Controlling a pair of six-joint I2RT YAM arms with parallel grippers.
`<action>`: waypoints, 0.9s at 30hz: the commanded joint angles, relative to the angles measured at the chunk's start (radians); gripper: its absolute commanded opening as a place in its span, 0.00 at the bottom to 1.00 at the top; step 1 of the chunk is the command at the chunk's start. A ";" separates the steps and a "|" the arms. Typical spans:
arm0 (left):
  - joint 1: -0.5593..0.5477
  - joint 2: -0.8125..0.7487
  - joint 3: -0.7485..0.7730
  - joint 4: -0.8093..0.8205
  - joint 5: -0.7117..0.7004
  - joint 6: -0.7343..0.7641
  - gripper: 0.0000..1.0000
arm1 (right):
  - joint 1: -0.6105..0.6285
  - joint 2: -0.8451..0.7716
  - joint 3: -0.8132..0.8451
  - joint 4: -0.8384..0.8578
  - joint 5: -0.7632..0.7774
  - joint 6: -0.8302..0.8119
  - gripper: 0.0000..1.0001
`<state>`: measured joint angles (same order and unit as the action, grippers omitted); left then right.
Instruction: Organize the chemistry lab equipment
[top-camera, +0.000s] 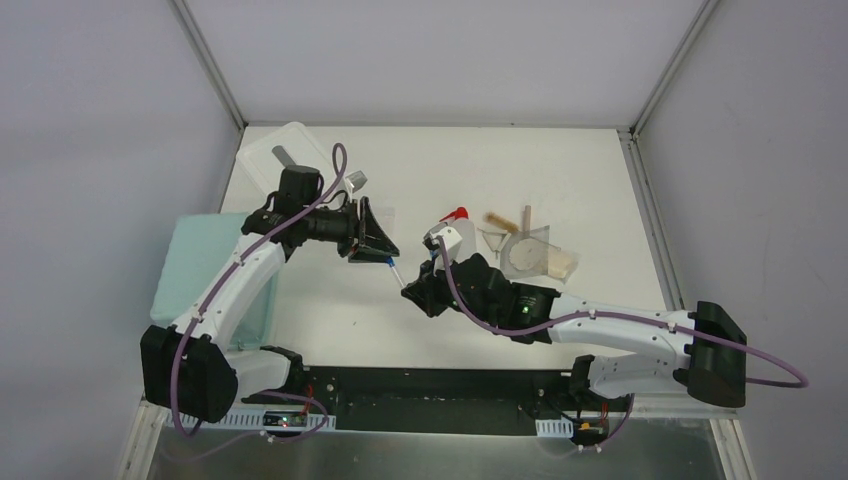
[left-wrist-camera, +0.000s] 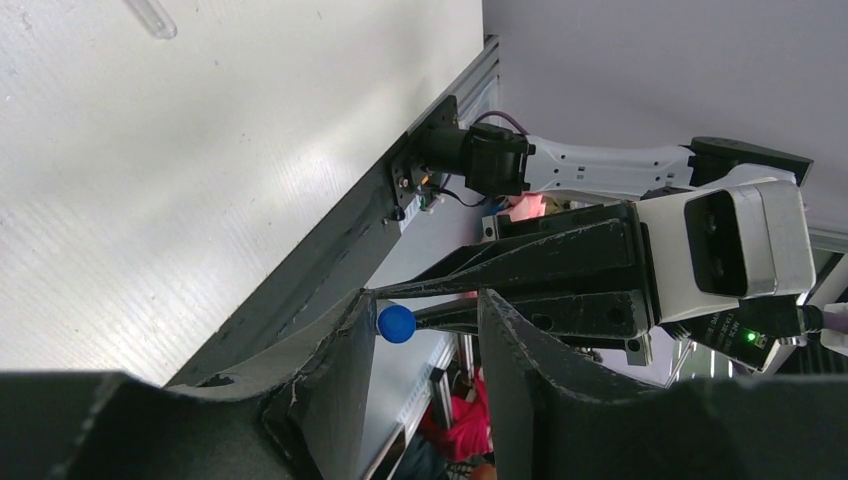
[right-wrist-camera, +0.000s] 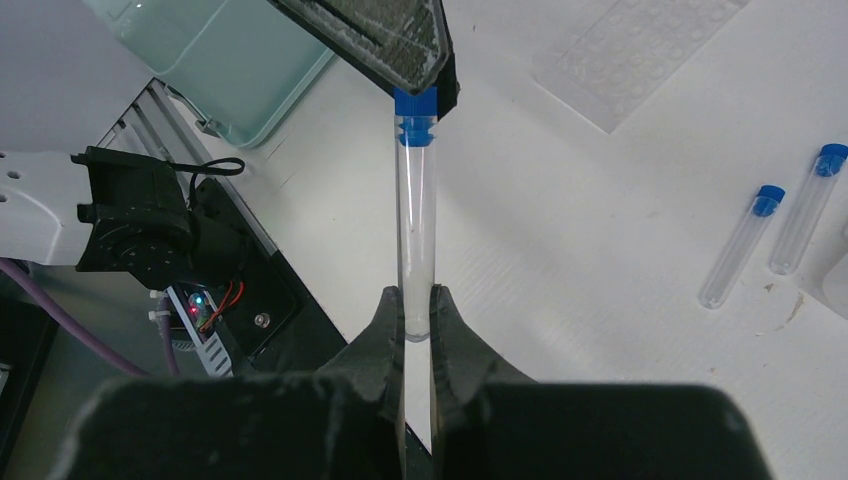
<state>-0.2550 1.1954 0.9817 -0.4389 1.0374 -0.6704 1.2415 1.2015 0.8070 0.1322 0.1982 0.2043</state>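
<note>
A clear blue-capped tube (right-wrist-camera: 417, 230) is held in the air by its rounded bottom, with my right gripper (right-wrist-camera: 417, 312) shut on it. Its blue cap (left-wrist-camera: 397, 323) sits between the tips of my left gripper (left-wrist-camera: 420, 335), touching one finger (left-wrist-camera: 345, 345) while the other finger (left-wrist-camera: 505, 345) stands apart from it. In the top view the two grippers meet at the tube (top-camera: 395, 271) over the middle of the table. Two more capped tubes (right-wrist-camera: 740, 245) lie flat to the right. The clear tube rack (right-wrist-camera: 640, 50) lies beyond them.
The white squeeze bottle (top-camera: 452, 230) with its red spout lies on its side behind my right gripper, beside a white clay triangle, a flat wire gauze with a white round centre and wooden-handled tools (top-camera: 526, 216). A pale teal bin (top-camera: 200, 270) sits at the left edge, a clear container (top-camera: 285, 158) at back left.
</note>
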 joint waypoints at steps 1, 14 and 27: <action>-0.021 0.008 -0.007 0.017 0.017 0.020 0.41 | 0.006 0.000 0.023 0.056 0.023 -0.010 0.00; -0.033 0.023 -0.018 0.002 0.026 0.040 0.23 | 0.006 0.002 0.025 0.064 0.043 -0.004 0.00; -0.034 0.018 0.053 -0.084 -0.073 0.112 0.00 | 0.004 0.007 0.039 0.034 0.090 0.012 0.36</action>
<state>-0.2764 1.2201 0.9695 -0.4625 1.0157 -0.6167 1.2453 1.2102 0.8074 0.1410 0.2314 0.2134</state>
